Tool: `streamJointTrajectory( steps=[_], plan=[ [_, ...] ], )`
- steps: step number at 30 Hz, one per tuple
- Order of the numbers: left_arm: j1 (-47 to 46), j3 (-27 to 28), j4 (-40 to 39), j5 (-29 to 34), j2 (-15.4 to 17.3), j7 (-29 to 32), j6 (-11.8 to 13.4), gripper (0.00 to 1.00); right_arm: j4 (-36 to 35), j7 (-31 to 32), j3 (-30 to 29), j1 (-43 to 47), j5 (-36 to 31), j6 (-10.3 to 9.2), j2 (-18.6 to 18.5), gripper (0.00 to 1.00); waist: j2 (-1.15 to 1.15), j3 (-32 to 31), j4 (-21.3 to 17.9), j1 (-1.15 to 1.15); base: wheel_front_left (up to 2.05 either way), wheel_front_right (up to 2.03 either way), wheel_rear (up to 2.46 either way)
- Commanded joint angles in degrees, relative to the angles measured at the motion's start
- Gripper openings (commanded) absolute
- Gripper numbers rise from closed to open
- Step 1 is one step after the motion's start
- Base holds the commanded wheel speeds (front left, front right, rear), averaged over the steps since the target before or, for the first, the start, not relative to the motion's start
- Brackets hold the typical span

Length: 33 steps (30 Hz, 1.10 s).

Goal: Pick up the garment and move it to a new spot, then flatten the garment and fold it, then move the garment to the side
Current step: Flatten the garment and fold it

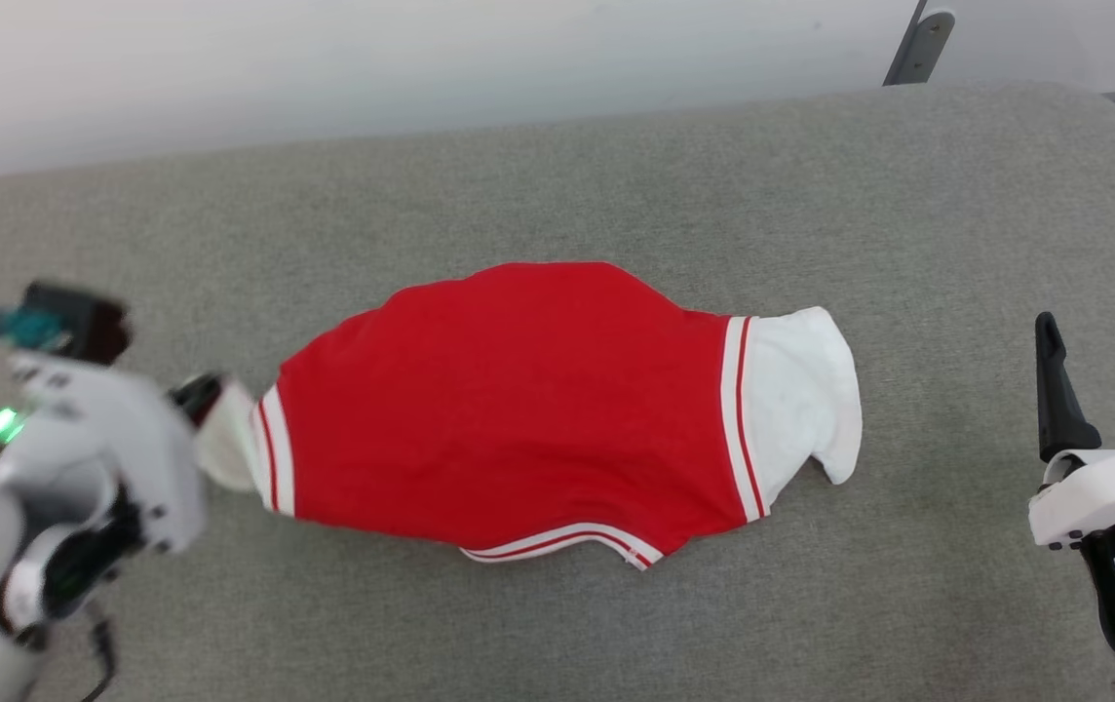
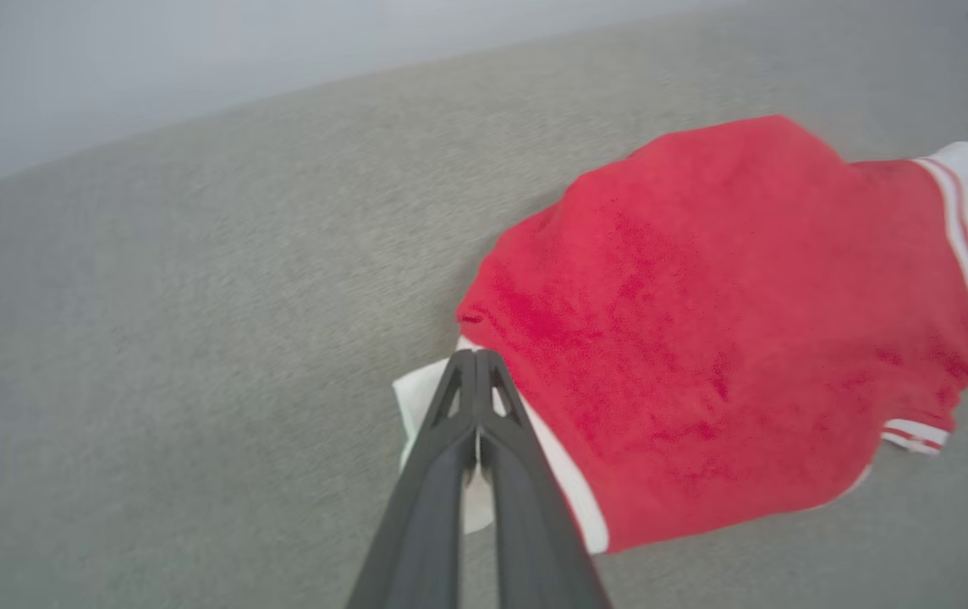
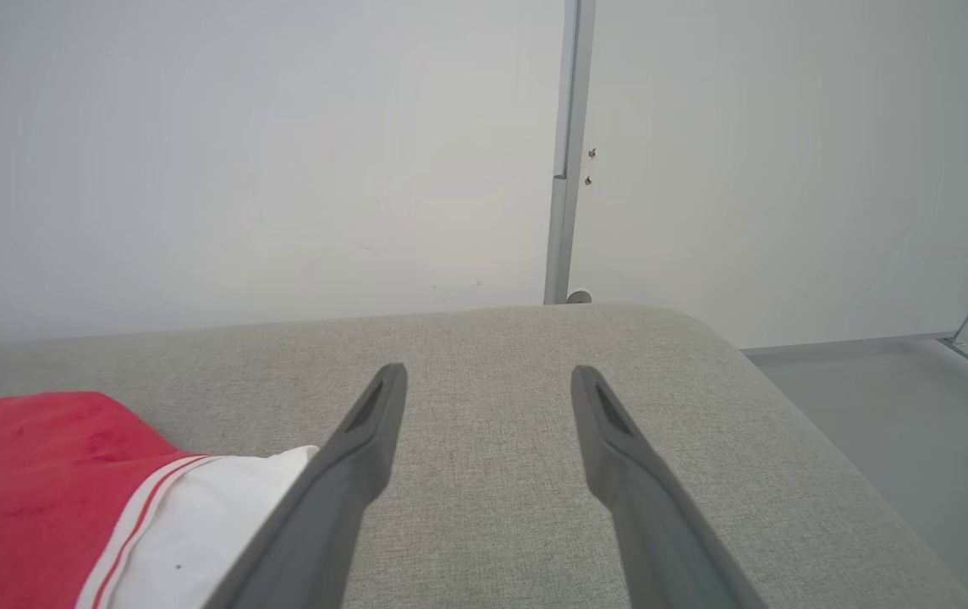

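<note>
You have the garment lying rumpled mid-way across the grey padded surface, your left gripper at its 9 o'clock with jaws pinching the white sleeve, and your right gripper at its 3 o'clock, jaws spread, well apart from it.

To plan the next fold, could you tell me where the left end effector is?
In the head view the left end effector sits at the left, shut on the white sleeve at the garment's left end.
</note>
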Motion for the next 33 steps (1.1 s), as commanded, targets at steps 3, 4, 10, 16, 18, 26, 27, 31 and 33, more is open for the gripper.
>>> streamJointTrajectory(
  steps=[3, 4, 10, 16, 18, 26, 27, 31, 33],
  plan=[
    [-4.5, -2.8, -5.1, 1.4, -2.4, 2.7, -1.0, 0.0, 0.1, -0.1, 0.4, 0.5, -0.3, -0.1, 0.3, 1.0, 0.0, -0.5, -0.5, 0.0, 0.0, 0.0, 0.0],
    [-5.7, -3.8, -6.4, 1.5, -3.3, 3.5, -1.4, 0.0, 0.1, 0.0, 0.5, 0.5, -0.4, -0.09, 0.4, 1.0, 0.0, -0.5, -0.7, 0.0, 0.0, 0.0, 0.0],
    [-9.8, -11.2, -10.1, 2.2, -9.7, 8.2, -4.1, 0.0, 0.3, -0.5, 1.0, 0.6, 0.1, -0.1, 0.7, 1.0, 0.0, -0.4, -2.4, 0.0, 0.0, 0.0, 0.0],
    [-9.0, -17.6, -6.4, 2.3, -14.6, 9.8, -6.9, 0.0, 1.3, -1.2, 1.3, 0.7, 0.6, -0.1, 1.3, 1.0, 0.0, 0.2, -4.2, 0.0, 0.0, 0.0, 0.0],
    [-8.1, -19.6, -4.0, 2.7, -15.6, 9.5, -7.6, 0.0, 1.7, -1.6, 1.4, 0.4, 0.6, -0.1, 1.5, 1.0, 0.0, 0.5, -4.6, 0.0, 0.0, 0.0, 0.0],
    [-9.4, -24.2, 5.1, 5.3, -16.6, 6.5, -9.7, 0.53, 3.3, -2.5, 1.9, -0.8, 0.6, -0.1, 2.0, 1.0, 0.0, 1.2, -4.9, 0.0, 0.0, 0.0, 0.0],
    [-9.9, -24.1, 5.2, 5.1, -16.8, 6.0, -9.9, 0.96, 3.4, -2.6, 1.9, -0.9, 0.6, -0.1, 1.9, 1.0, 0.0, 1.1, -4.8, 0.0, 0.0, 0.0, 0.0],
    [-11.3, -23.4, 4.5, 3.6, -16.2, 6.4, -10.0, 1.0, 3.5, -2.7, 1.7, -1.3, 0.2, -0.1, 1.6, 1.0, 0.0, 0.6, -4.1, 0.0, 0.0, 0.0, 0.0],
    [-12.1, -22.7, 3.1, 2.8, -15.6, 7.1, -10.1, 1.0, 3.4, -2.6, 1.7, -1.2, 0.1, -0.1, 1.7, 1.0, 0.0, 0.4, -3.8, 0.0, 0.0, 0.0, 0.0]
  ],
)
